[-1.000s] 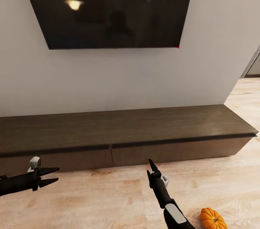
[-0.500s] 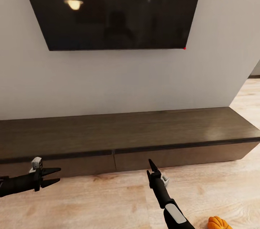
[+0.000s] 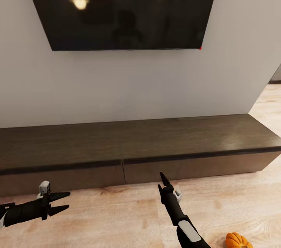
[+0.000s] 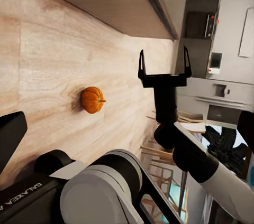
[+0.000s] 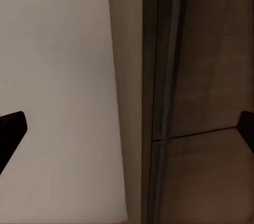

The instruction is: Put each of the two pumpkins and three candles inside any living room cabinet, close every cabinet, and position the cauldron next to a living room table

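Wooden floor [image 3: 117, 220] before the closed cabinet [image 3: 136, 150]: both jaws apart and empty, so the pumpkin [image 3: 238, 241] beside the right gripper [image 3: 161, 184] could roll if nudged.

Both arms reach forward, left pincer [image 3: 64, 203] and right pincer [image 3: 162, 183] spread.

Dark-brown cabinet [image 5: 206, 76] front with a drawer seam, pale wall [image 5: 58, 76], black claw fingertips [image 5: 10, 126] spread wide

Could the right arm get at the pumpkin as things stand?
Probably yes. The pumpkin lies on bare floor beside the right arm, nothing between them, but the open right gripper points at the cabinet, so it must swing back.
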Tool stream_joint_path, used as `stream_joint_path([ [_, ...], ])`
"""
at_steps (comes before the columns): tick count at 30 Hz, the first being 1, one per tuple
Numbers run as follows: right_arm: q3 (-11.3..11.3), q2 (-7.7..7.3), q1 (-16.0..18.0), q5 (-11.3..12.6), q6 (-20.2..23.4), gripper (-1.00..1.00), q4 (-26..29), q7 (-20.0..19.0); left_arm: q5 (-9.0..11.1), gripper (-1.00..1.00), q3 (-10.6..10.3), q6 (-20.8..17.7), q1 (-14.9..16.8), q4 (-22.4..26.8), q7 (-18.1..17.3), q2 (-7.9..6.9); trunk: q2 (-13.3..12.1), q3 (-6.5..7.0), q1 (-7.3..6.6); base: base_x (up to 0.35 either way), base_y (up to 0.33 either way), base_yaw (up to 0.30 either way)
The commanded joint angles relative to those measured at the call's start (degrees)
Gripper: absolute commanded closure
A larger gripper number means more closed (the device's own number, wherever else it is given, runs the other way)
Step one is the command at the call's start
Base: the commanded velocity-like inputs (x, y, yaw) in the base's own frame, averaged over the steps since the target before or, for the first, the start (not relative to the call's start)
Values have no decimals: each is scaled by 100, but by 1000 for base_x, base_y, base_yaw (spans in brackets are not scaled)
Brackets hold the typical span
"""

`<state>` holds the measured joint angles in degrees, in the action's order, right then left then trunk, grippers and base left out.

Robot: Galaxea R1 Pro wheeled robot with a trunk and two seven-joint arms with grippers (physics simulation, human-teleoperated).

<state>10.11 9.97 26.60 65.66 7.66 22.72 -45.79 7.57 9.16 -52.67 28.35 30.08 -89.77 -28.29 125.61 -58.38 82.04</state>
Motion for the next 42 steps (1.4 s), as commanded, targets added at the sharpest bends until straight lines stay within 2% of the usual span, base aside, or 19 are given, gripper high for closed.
stream_joint_path([
  [1, 11, 3, 3, 53, 60, -100, 0, -26, 2, -100, 12, -53, 0, 8, -23, 2, 43, -23, 22, 0, 0, 0],
  [8, -2, 3, 3, 31, 60, -100, 11, -88, 7, -100, 26, -34, -5, 22, -23, 24, 324, -149, 175, 0, 0, 0],
  [11, -20, 3, 3, 25, 60, -100, 18, -209, 8, -100, 23, -33, -5, 21, -23, 25, 324, -149, 175, 0, 0, 0],
  [13, -91, 3, 3, 14, 60, -100, 26, -574, 8, -100, 19, -33, -5, 21, -23, 50, 364, -167, 197, 0, 0, 0],
  [16, -178, 3, 3, 10, 60, -100, 30, -767, 7, -100, 23, -28, -5, 23, -23, 93, 485, -220, 263, 0, 0, 0],
  [30, -207, 3, 3, 9, 58, -100, 48, -860, 7, -100, 16, -24, -5, 24, -23, 117, 1046, -472, 571, 0, 0, 0],
  [35, -211, 3, 3, 1, 53, -100, 55, -1360, 7, -100, 15, -24, -5, 24, -23, 140, 1166, -526, 637, 0, 0, 0],
  [40, -211, 3, 3, 0, 51, -100, 54, -1462, 7, -100, 15, -24, -5, 25, -23, 148, 1367, -615, 746, 0, 0, 0],
  [42, -211, 3, 3, 0, 51, -100, 55, -1476, 7, -100, 15, -24, -5, 25, -23, 148, 1367, -615, 746, 0, 0, 0],
])
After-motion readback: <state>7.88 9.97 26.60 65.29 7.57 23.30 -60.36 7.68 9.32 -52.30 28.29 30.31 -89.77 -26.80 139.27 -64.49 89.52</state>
